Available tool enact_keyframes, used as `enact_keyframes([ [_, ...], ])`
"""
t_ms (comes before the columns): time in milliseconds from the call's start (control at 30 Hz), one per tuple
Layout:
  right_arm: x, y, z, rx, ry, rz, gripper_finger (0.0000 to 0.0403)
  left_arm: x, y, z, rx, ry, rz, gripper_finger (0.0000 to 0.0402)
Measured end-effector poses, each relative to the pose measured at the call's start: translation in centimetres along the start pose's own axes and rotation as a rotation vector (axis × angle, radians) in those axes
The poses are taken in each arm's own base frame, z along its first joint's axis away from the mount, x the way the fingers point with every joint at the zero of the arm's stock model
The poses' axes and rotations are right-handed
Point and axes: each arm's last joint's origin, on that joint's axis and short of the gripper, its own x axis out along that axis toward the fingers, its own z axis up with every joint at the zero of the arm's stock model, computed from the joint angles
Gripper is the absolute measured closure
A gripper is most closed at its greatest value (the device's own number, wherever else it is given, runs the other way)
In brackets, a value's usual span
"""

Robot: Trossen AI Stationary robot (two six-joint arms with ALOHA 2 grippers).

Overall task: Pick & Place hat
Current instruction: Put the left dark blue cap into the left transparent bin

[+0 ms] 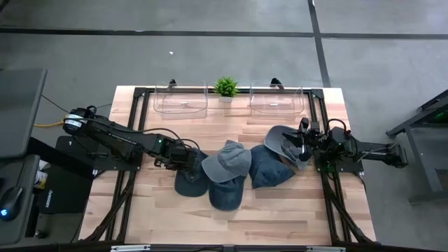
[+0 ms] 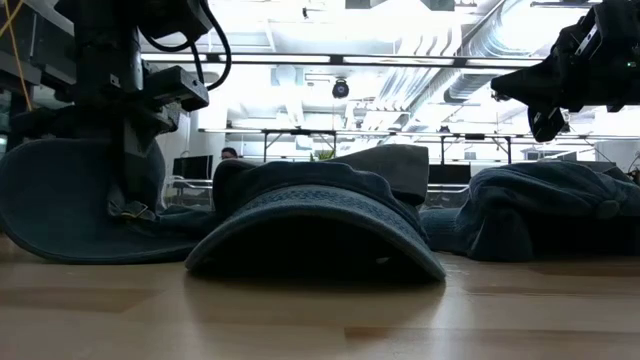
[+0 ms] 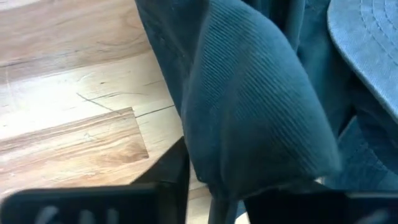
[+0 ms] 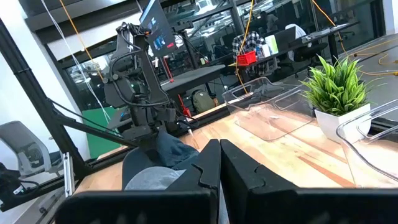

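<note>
Early stage: your left gripper [image 1: 183, 158] has fingers clamped on a dark cap [image 1: 190, 180] fabric, still on table w/ other caps. Right gripper [image 1: 302, 145] fingers together, hovering. Both bins [image 1: 180, 102] look empty; lift + place remain.

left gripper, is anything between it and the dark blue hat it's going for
Nothing visible: the left gripper is already down on the dark blue hat, its fingers pinching a fold of fabric. The grey cap lies beside it.
</note>
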Motion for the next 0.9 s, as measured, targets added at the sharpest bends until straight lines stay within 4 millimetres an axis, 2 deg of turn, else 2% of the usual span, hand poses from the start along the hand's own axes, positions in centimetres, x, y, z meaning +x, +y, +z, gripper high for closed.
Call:
enact_keyframes([
  [133, 0.0, 0.0, 0.0, 0.0, 0.0, 0.0, 0.0402, 0.0, 0.0, 0.0, 0.027, 0.006, -0.001, 0.0375],
  [200, 0.0, 0.0, 0.0, 0.0, 0.0, 0.0, 0.0402, 0.0, 0.0, 0.0, 0.035, 0.006, -0.001, 0.0393],
  [500, 0.0, 0.0, 0.0, 0.0, 0.0, 0.0, 0.0402, -0.2, 0.0, 0.0, 0.059, -0.005, -0.008, 0.0398],
  [900, 0.0, 0.0, 0.0, 0.0, 0.001, 0.0, 0.0402, -3.4, 1.1, -0.1, 0.034, -0.04, -0.094, 0.0401],
])
